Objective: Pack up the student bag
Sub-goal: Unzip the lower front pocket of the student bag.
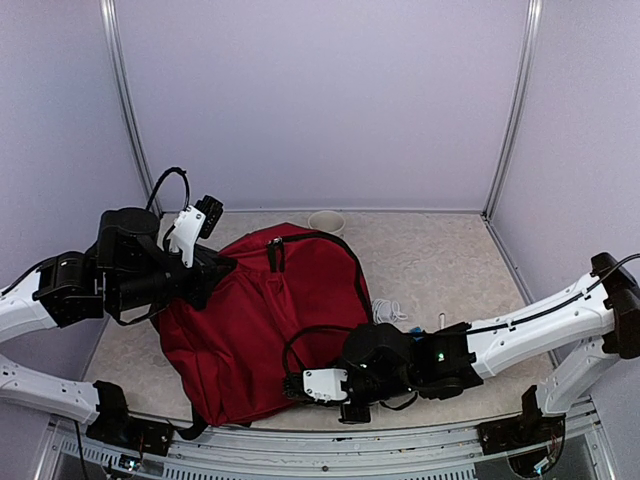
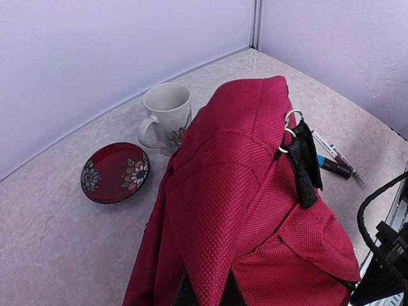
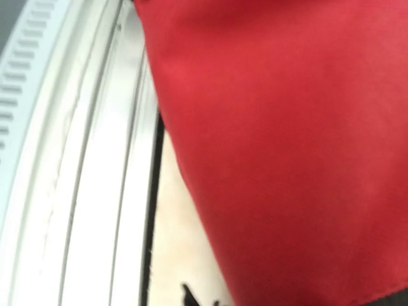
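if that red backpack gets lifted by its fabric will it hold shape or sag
Probably floppy: the red backpack creases in soft folds, so it would likely sag around any grip point. It is held up by the left gripper, so perhaps light for its size. Its coarse weave seems unlikely to slip, though the black strap may dangle.

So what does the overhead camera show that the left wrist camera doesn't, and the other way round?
Only the overhead view shows the two robot arms whole, the left arm and the right arm, plus a white cable lying to the right of the bag. Only the left wrist view shows a red flowered saucer next to the mug, and a metal ring on the bag's black strap. Both views show the dark-red bag and the white mug beyond it.
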Action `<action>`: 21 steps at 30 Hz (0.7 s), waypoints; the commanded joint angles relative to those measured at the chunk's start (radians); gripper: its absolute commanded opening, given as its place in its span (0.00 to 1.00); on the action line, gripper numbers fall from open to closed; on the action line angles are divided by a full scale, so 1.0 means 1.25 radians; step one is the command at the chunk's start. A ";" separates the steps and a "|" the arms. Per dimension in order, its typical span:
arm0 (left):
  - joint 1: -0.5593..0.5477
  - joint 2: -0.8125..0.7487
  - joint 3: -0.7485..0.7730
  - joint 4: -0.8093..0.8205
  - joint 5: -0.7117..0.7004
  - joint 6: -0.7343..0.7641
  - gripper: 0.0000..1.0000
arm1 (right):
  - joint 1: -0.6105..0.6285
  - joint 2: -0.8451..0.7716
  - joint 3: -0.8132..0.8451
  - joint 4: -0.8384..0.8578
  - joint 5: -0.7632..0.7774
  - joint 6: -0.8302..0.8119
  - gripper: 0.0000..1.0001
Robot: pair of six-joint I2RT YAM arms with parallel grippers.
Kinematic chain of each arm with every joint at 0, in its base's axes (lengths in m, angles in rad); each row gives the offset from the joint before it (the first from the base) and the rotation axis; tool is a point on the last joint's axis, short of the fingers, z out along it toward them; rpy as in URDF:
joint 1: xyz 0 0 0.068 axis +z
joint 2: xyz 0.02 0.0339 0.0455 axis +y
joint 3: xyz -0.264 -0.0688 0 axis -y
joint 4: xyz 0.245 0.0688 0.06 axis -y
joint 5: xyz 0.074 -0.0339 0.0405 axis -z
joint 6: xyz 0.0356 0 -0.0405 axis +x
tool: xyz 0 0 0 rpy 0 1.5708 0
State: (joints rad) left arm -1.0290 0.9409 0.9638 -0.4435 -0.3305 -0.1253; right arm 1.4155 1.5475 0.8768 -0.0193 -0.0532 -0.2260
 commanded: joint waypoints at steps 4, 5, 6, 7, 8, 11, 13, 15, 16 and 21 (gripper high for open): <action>0.027 -0.045 0.041 0.169 -0.087 0.008 0.00 | 0.006 0.000 -0.069 0.055 -0.088 0.119 0.00; 0.027 -0.045 0.041 0.169 -0.084 0.008 0.00 | 0.006 -0.007 -0.064 0.057 -0.082 0.118 0.00; 0.027 -0.045 0.041 0.168 -0.081 0.006 0.00 | 0.006 -0.016 -0.059 0.053 -0.066 0.120 0.00; 0.027 -0.045 0.039 0.168 -0.076 0.005 0.00 | 0.006 -0.027 -0.047 0.044 -0.053 0.123 0.03; 0.027 -0.046 0.037 0.169 -0.072 0.004 0.00 | 0.006 -0.044 -0.032 0.034 -0.045 0.125 0.09; 0.026 -0.049 0.030 0.174 -0.055 -0.007 0.00 | 0.006 -0.090 0.022 0.023 -0.064 0.134 0.31; 0.026 -0.050 0.026 0.179 -0.041 -0.013 0.00 | 0.006 -0.122 0.038 0.045 -0.087 0.141 0.43; 0.026 -0.050 0.023 0.183 -0.029 -0.016 0.00 | 0.006 -0.143 0.044 0.072 -0.074 0.155 0.53; 0.026 -0.050 0.022 0.184 -0.023 -0.016 0.00 | 0.006 -0.148 0.048 0.083 -0.043 0.166 0.60; 0.023 -0.043 0.022 0.187 -0.007 -0.019 0.00 | 0.005 -0.098 0.090 0.095 0.313 0.270 0.96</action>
State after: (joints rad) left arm -1.0130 0.9333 0.9638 -0.4423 -0.3122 -0.1310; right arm 1.4197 1.3762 0.9463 0.0837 0.0013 -0.0055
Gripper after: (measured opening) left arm 0.024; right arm 0.945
